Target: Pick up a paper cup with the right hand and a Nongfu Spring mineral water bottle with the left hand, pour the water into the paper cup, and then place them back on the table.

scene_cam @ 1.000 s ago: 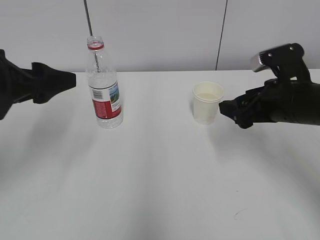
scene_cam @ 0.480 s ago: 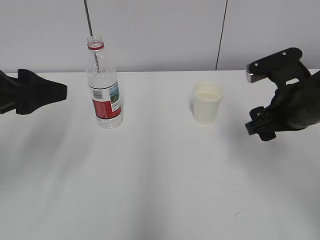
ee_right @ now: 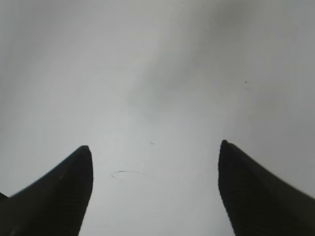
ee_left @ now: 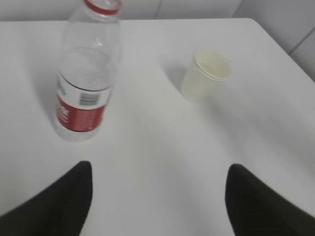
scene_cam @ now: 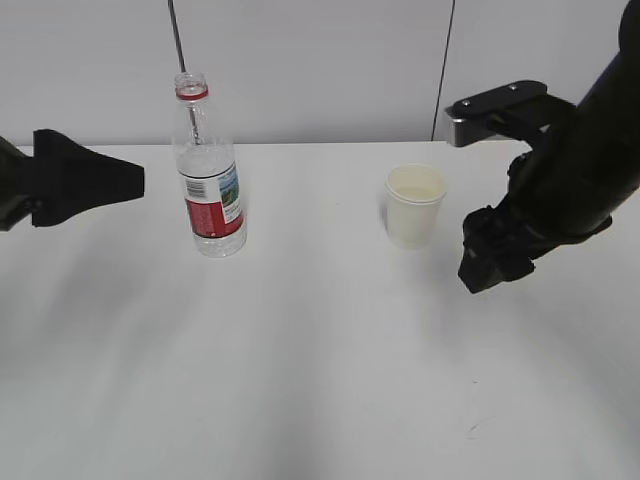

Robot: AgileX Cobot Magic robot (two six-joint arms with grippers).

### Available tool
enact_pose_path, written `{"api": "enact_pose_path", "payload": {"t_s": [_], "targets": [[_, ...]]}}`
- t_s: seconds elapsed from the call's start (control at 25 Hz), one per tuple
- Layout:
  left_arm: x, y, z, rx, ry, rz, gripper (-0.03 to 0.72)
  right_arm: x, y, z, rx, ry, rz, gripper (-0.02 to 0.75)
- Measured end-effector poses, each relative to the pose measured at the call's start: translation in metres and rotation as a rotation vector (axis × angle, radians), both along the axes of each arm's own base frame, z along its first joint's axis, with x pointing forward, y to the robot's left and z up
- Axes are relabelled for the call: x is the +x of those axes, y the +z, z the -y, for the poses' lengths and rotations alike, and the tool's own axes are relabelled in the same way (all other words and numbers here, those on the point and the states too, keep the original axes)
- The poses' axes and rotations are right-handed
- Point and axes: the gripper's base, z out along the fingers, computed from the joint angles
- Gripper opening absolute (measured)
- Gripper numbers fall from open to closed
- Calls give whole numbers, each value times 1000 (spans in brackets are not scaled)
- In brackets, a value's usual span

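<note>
Item one, table (scene_cam: 320, 380): wide white top, faint curved scuff near its front right. Item two, Nongfu Spring mineral water bottle (scene_cam: 206, 170): upright on the table's left half, uncapped, red neck ring, red-and-white label with barcode, water reaching above the label. Item three, paper cup (scene_cam: 414, 206): upright on the table right of centre, well apart from the bottle, cream-white, mouth up. Item four, my left hand (scene_cam: 85, 183): level above the table, left of the bottle and clear of it, tip pointing toward it; my fingers (ee_left: 59, 201) are spread wide with nothing between them. Item five, my right hand (scene_cam: 492, 258): raised, right of the cup, not touching it, tilted down toward bare table; fingers (ee_right: 59, 191) wide apart, empty
</note>
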Motion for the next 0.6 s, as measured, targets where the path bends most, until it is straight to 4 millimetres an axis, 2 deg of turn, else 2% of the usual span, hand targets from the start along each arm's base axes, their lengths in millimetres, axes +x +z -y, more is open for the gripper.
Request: {"api": "enact_pose_path", "payload": {"t_s": [0.12, 0.36, 0.6], "targets": [[6, 1, -9, 48, 105, 44, 486, -2, 8, -1, 16, 13, 7, 585], [19, 3, -31, 207, 313, 160, 478, -7, 15, 0, 20, 20, 11, 585], [19, -9, -48, 408, 409, 211, 474, -7, 15, 0, 27, 18, 4, 585]]}}
